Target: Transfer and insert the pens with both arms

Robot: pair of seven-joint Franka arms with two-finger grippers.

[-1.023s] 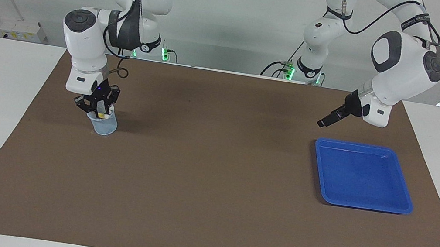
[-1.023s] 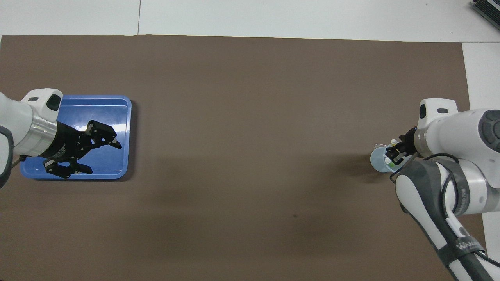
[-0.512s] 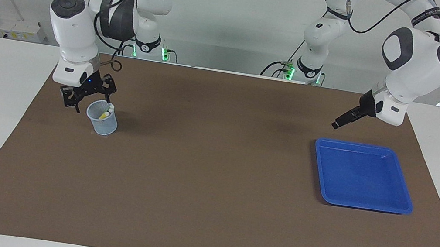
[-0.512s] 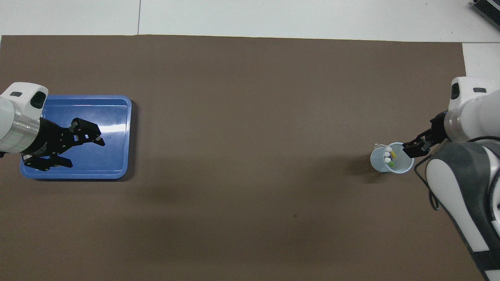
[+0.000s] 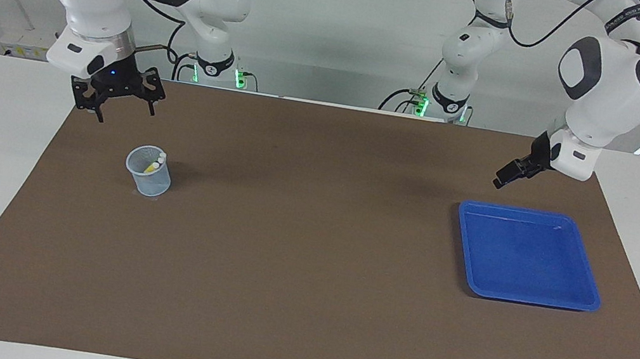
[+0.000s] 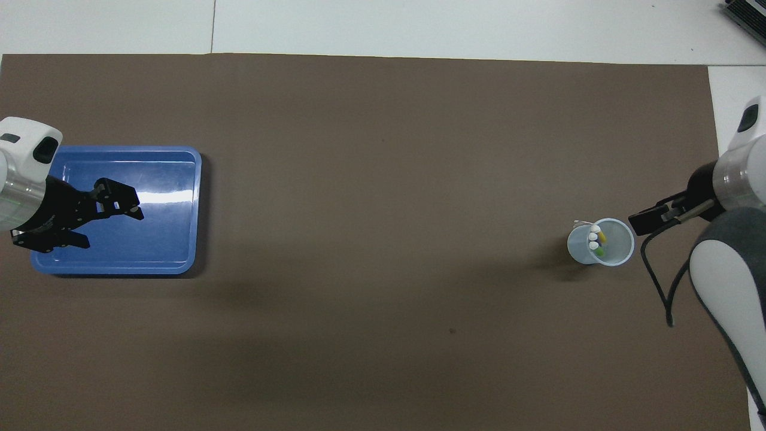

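Note:
The pens [image 6: 595, 240] stand together in a pale blue cup [image 5: 148, 172] with their whitish ends up; yellow and green barrels show among them [image 5: 153, 166]. My right gripper [image 5: 125, 114] hangs open and empty in the air, over the mat's edge beside the cup [image 6: 600, 242], clear of its rim. In the overhead view only part of the right gripper [image 6: 649, 219] shows. My left gripper [image 6: 111, 227] is open with nothing in it, held over the blue tray [image 6: 155, 179]. Seen side-on in the facing view, the left gripper [image 5: 499, 181] is up above the tray's robot-side edge.
The blue tray [image 5: 529, 257] lies toward the left arm's end of the brown mat [image 5: 306, 267] and holds nothing. The bases of my two white arms, with green lights, stand at the robots' end of the table.
My right gripper opened over the cup, leaving a pen in it, then rose and drew back toward its own end. My left gripper drew back a little over the tray.

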